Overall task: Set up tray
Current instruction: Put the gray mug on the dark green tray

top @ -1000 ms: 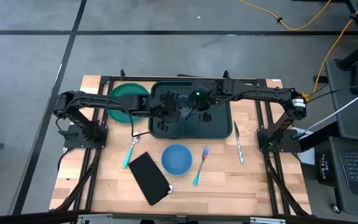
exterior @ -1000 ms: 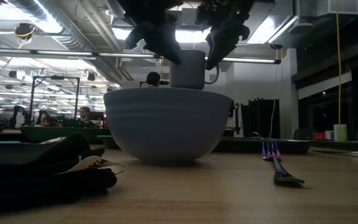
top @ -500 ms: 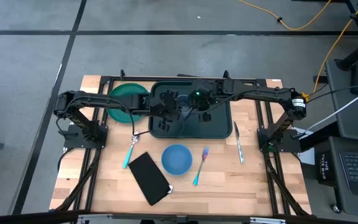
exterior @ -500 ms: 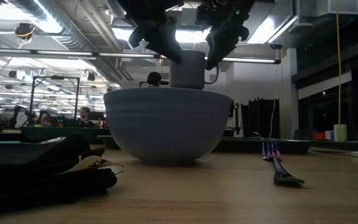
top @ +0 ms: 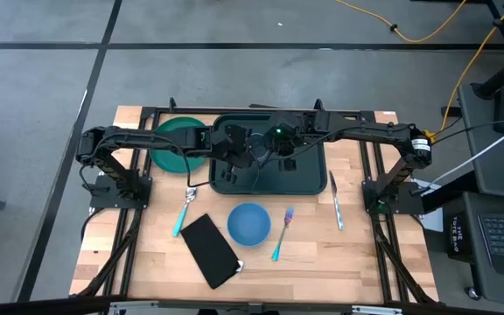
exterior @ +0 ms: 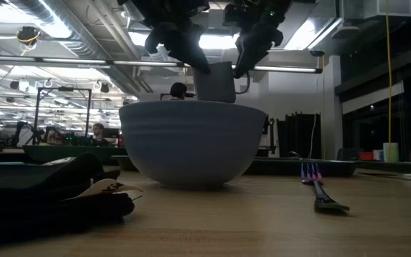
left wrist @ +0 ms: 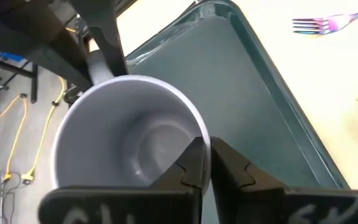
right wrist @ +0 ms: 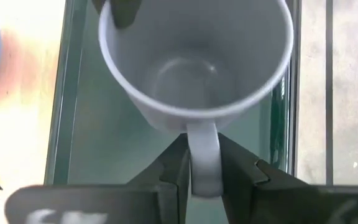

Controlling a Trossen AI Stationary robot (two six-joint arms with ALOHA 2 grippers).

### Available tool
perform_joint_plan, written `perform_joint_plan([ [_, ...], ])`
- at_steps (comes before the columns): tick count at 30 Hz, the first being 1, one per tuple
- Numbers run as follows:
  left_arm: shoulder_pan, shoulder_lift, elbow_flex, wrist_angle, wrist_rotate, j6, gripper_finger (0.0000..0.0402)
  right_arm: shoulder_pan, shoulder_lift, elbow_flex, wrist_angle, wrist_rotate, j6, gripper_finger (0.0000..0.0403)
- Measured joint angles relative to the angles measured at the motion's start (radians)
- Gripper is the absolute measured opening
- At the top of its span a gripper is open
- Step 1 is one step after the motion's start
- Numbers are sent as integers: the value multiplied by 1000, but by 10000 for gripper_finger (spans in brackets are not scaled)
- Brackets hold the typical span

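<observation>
1. A white ceramic mug (right wrist: pixel 194 81) is held above the dark green rectangular plastic tray (top: pixel 309 175), itself at the counter's (top: pixel 322 262) far side.
2. Its rim is pinched by the left gripper (left wrist: pixel 205 163); its handle is clamped by the right gripper (right wrist: pixel 202 165).
3. The blue bowl (top: pixel 249 223), fork, spoon, knife and plate remain off the tray.

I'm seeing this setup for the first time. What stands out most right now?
A white mug held above the dark green tray by both arms: the left gripper pinches its rim, the right gripper clamps its handle. In front of the tray sit a blue bowl and a black napkin.
</observation>
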State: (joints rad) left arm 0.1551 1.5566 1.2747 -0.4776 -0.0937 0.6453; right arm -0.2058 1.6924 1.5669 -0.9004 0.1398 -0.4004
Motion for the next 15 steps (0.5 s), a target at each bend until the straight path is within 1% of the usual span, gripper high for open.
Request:
perform_joint_plan([
  [10,21,0,0,-38,10,7,3,0,-1,0,-7,0,-1,117],
  [15,40,-23,0,-52,11,43,3,0,-13,21,-5,8,-50,136],
])
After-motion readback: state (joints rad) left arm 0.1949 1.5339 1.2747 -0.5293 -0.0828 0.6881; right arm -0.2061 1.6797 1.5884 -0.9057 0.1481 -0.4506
